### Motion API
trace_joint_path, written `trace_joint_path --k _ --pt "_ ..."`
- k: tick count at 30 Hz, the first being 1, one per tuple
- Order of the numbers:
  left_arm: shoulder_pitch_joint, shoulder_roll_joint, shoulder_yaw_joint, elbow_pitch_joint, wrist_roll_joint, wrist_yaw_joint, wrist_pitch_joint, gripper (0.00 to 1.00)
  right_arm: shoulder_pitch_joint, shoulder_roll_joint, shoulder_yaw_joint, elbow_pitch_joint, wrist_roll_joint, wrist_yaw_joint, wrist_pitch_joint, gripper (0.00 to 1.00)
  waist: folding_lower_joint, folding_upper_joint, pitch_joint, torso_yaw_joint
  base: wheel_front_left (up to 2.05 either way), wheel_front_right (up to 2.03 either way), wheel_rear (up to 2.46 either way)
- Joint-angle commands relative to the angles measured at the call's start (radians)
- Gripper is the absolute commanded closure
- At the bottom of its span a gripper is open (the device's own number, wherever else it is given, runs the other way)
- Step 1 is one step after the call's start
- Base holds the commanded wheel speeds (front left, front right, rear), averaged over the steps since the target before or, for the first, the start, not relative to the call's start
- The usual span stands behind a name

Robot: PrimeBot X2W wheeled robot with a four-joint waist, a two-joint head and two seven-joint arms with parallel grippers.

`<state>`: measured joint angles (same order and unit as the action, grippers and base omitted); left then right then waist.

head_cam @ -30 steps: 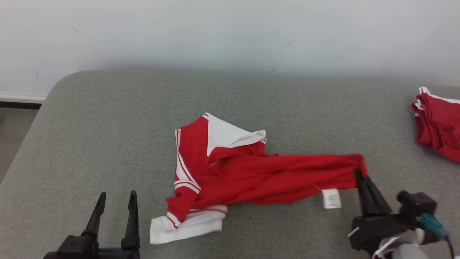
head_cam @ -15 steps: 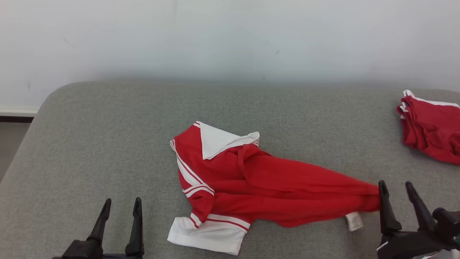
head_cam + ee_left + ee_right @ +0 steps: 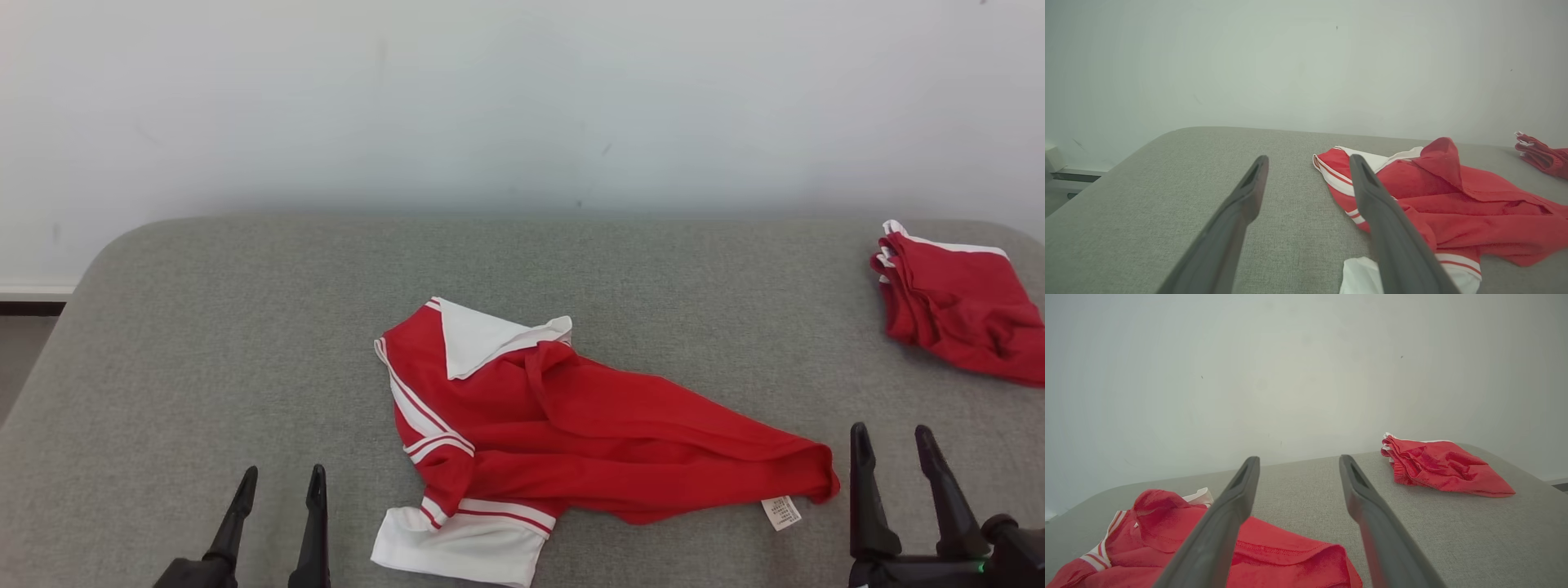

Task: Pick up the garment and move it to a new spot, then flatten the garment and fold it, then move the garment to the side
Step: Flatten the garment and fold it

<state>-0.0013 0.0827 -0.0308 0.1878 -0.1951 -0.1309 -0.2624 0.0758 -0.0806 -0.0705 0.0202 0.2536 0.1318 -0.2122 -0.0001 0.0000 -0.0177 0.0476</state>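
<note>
Right gripper (image 3: 891,431) has let go. A second ago it was pinched on the right end of the red garment (image 3: 588,433); now its jaws stand apart, just beside that end and not touching it. Left gripper (image 3: 282,472) is also released, empty, near the front edge of the grey padded top (image 3: 204,327), left of the garment.

The garment lies bunched around the middle of the top, toward the front edge, with its white care label (image 3: 781,512) poking out at the right end. The relocation step looks done and flattening looks next (the head camera has also tilted, so the apparent shift isn't all cloth).

The white collar is flipped and the sleeve doubled under, so it needs spreading. A second red pile (image 3: 955,302) sits at the far right corner, well apart. Nothing blocks either gripper.
</note>
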Motion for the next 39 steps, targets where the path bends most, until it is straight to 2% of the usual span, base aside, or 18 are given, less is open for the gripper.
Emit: trace_joint_path --k 1,4,12,23,24,26,31,39 --pt "0.008 0.007 -0.006 0.005 0.000 0.001 -0.003 0.00 0.017 0.007 0.007 -0.003 0.002 -0.003 -0.007 0.00 0.0001 0.0000 0.001 -0.011 0.00 0.00 0.00" --pt "-0.002 0.013 -0.049 0.020 0.009 0.001 -0.003 0.00 0.028 0.015 0.014 0.000 -0.004 -0.003 -0.010 0.00 0.0001 0.0000 0.005 -0.026 0.00 0.00 0.00" --pt "-0.070 0.045 -0.243 0.160 0.034 0.001 -0.003 0.00 0.007 0.025 0.040 0.012 -0.005 -0.003 -0.008 0.00 0.0001 0.0000 0.023 -0.081 0.00 0.00 0.00" --pt "-0.198 0.074 -0.296 0.373 0.083 0.007 -0.003 0.00 -0.012 0.028 0.053 0.033 -0.005 -0.003 -0.019 0.00 0.0001 0.0000 0.069 -0.134 0.00 0.00 0.00" --pt "-0.211 0.076 -0.293 0.400 0.080 0.006 -0.003 0.05 -0.015 0.029 0.054 0.034 -0.005 -0.003 -0.020 0.00 0.0001 0.0000 0.072 -0.137 0.00 0.00 0.00" --pt "-0.251 0.075 -0.280 0.405 0.069 0.005 -0.003 1.00 -0.019 0.029 0.054 0.035 -0.006 -0.003 -0.022 0.00 0.0001 0.0000 0.078 -0.142 0.00 0.00 0.00" --pt "-0.239 0.064 -0.244 0.311 0.002 0.002 -0.003 1.00 -0.004 0.030 0.043 0.042 -0.005 -0.003 -0.028 0.00 0.0001 0.0000 0.080 -0.128 0.00 0.00 0.00" --pt "-0.112 0.054 -0.224 0.180 -0.125 0.001 -0.003 1.00 0.002 0.030 0.031 0.067 0.009 -0.003 -0.035 0.00 0.0001 0.0000 0.060 -0.078 0.00 0.00 0.00"
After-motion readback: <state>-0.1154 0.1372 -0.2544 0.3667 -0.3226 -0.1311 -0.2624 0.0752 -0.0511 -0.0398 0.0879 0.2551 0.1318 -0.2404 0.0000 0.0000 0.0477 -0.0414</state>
